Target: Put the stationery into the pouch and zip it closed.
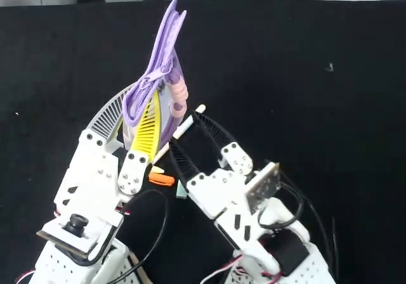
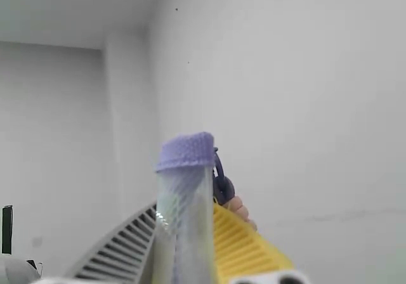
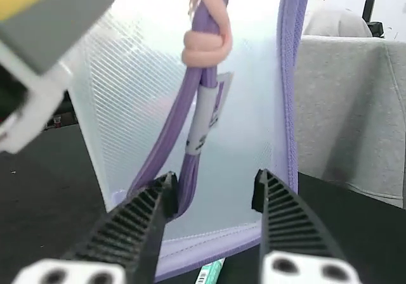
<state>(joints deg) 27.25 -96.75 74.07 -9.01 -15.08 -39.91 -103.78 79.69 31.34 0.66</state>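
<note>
Quick count, nothing fancy:
- 1 pouch (image 1: pixel 166 37), purple trim
- 1 pink coil (image 1: pixel 179 94) hanging off it
- 2 grippers: left gripper (image 1: pixel 143 101), right gripper (image 3: pixel 212 182)
- 3 loose stationery bits on black table (image 1: pixel 330 138): 1 white stick (image 1: pixel 188 123), 1 orange piece (image 1: pixel 162 180), 1 pale green piece (image 1: pixel 181 190)

Nothing legible can be made out, tbh; print on the white label (image 3: pixel 202 116) on the purple strap is too small.

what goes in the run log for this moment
left gripper: shut on pouch, held upright | right gripper: open, at pouch's lower edge | orange item: on table
</note>
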